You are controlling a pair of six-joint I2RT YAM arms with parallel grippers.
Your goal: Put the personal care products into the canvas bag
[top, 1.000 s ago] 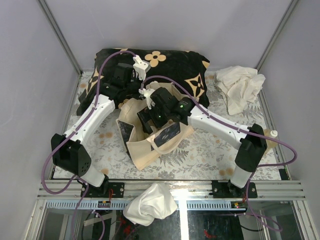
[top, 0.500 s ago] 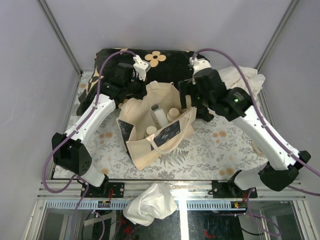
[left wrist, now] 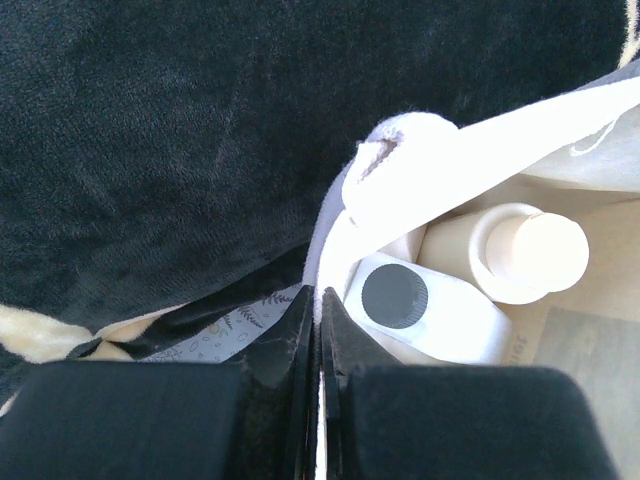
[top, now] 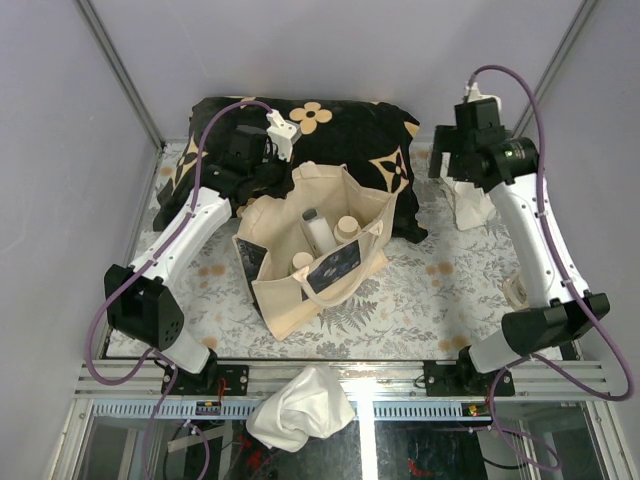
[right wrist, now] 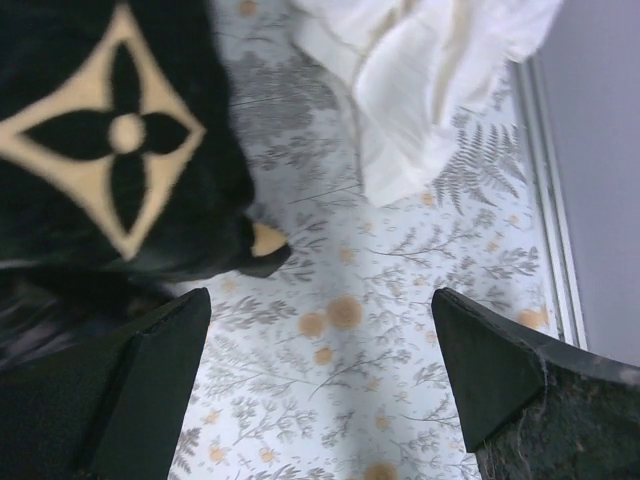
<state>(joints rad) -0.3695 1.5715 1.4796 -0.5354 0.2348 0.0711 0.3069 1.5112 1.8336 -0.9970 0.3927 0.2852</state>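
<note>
The canvas bag [top: 300,290] stands open mid-table against the black cushion. Three personal care products stand inside it: a white bottle with a dark cap [top: 316,230], a cream bottle [top: 347,228] and a small cream one [top: 302,262]. My left gripper [top: 272,180] is shut on the bag's far left rim. In the left wrist view the left gripper [left wrist: 320,296] pinches the cream fabric [left wrist: 420,165], with the dark-capped bottle [left wrist: 395,296] and the cream bottle [left wrist: 525,252] just beyond. My right gripper [top: 450,165] is raised at the back right, and in its wrist view it [right wrist: 320,370] is open and empty.
The black cushion with tan flowers [top: 340,135] lies behind the bag and also shows in the right wrist view [right wrist: 100,150]. A white cloth [top: 485,185] [right wrist: 420,80] lies at the back right, below my right gripper. Another white cloth [top: 300,405] hangs off the front rail. A cream object [top: 517,291] is half hidden behind the right arm.
My right arm has lifted out of the bag and swung up to the back right, open and empty. The bottles now show inside the bag. The left gripper has stayed on the bag's rim.
</note>
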